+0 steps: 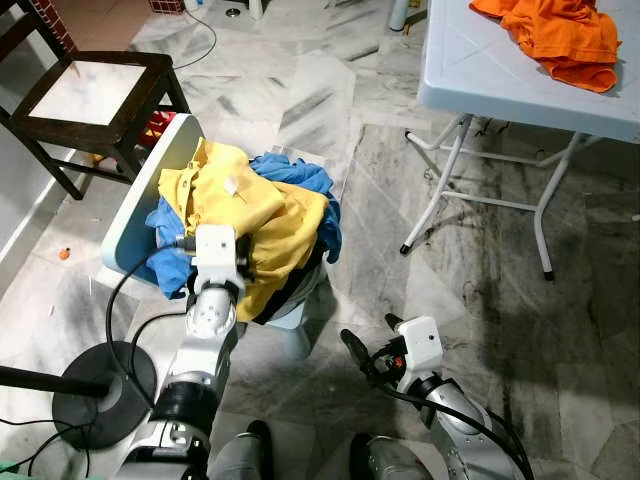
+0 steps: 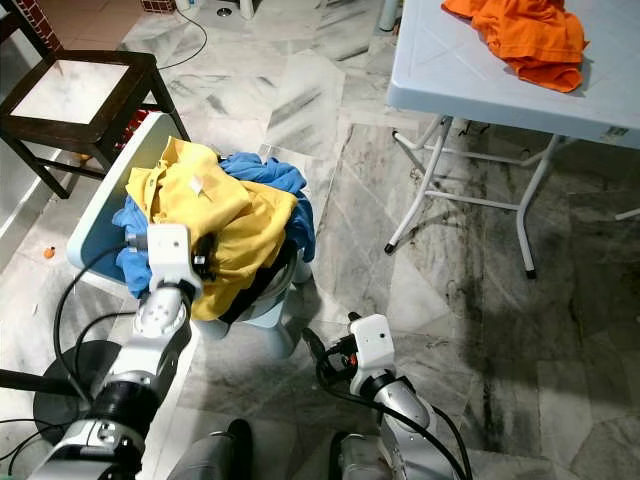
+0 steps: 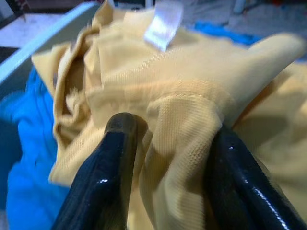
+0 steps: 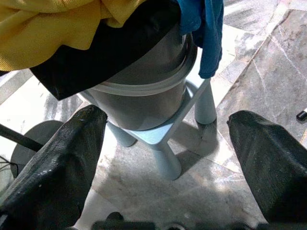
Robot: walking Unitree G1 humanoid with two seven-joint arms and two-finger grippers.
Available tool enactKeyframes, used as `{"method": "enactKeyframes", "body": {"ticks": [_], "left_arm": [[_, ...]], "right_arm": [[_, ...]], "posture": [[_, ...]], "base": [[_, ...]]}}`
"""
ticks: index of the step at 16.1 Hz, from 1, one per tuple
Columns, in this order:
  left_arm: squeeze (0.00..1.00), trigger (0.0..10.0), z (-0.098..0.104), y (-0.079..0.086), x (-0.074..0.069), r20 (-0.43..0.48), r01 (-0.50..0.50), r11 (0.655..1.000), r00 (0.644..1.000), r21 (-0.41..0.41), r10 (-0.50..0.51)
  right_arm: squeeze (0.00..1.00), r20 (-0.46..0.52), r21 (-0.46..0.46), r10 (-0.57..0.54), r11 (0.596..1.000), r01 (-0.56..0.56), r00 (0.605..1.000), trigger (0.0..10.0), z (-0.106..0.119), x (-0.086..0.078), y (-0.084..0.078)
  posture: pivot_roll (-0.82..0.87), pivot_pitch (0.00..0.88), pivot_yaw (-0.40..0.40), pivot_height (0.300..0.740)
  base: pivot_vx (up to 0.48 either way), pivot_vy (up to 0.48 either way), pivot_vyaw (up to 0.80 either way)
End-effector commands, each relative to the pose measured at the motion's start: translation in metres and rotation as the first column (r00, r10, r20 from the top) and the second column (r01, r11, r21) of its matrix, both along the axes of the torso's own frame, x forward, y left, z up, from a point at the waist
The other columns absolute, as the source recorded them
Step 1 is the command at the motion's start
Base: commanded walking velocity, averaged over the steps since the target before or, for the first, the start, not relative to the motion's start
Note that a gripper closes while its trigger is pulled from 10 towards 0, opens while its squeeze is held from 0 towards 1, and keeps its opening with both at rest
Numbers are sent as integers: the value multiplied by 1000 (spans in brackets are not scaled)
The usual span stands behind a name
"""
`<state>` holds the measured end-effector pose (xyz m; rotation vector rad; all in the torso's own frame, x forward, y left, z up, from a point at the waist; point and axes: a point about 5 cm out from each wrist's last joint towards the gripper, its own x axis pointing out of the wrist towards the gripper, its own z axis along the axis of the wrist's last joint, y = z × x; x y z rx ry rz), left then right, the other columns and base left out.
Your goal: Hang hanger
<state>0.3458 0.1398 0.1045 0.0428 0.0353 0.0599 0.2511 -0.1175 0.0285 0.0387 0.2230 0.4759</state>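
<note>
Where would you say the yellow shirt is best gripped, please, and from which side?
Probably at the collar fold by the white tag, coming from above on the robot's side of the heap. The yellow shirt lies on top of the blue clothes, and its collar stands up in a thick ridge. The left gripper already has its fingers around such a fold.
</note>
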Motion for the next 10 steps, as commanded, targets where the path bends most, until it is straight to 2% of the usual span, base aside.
{"method": "enactKeyframes", "body": {"ticks": [1, 3, 4, 5, 7, 8, 9, 10], "left_arm": [[0, 10000, 3, 0, 1, 5, 5, 1000, 1000, -5, -5], [0, 10000, 11, -5, 4, 18, 18, 1000, 1000, -19, -17], [1000, 10000, 13, -9, 3, 17, 28, 999, 999, -42, -28], [1000, 10000, 12, -11, 1, 9, 34, 997, 999, -65, -34], [1000, 10000, 4, -10, -3, -34, 1, 998, 999, -62, -3], [663, 10000, 3, -9, -2, -45, 4, 997, 999, -75, -8], [663, 10000, 4, -9, -2, -46, 7, 997, 999, -80, -11], [0, 10000, 8, -8, 2, -38, 11, 997, 999, -83, -14]], "right_arm": [[0, -27, -5, 5, 1000, -5, 1000, 10000, -5, -5, 0], [0, -28, -7, 7, 1000, -7, 1000, 10000, -5, -5, -1], [0, -29, -6, 9, 1000, -9, 1000, 10000, -5, -4, 0], [0, -30, -5, 11, 1000, -11, 999, 10000, -5, -4, 0], [0, -31, -5, 12, 1000, -12, 999, 10000, -6, -4, 1], [0, -33, -5, 10, 1000, -11, 999, 10000, -6, -5, 0], [0, -34, -5, 10, 1000, -10, 999, 10000, -6, -5, 0], [0, -37, -5, 10, 1000, -10, 999, 10000, -7, -5, 0]], "posture": [[-82, 256, -15, 740], [-81, 255, -16, 740], [-79, 256, -15, 740], [-79, 256, -15, 740], [-80, 258, -14, 740], [-80, 258, -14, 740], [-80, 258, -14, 740], [-81, 258, -17, 740]], "base": [[0, 0, 0], [0, 0, 0], [0, 0, 0], [0, 0, 0], [0, 0, 0], [0, 0, 0], [0, 0, 0], [0, 0, 0]]}}
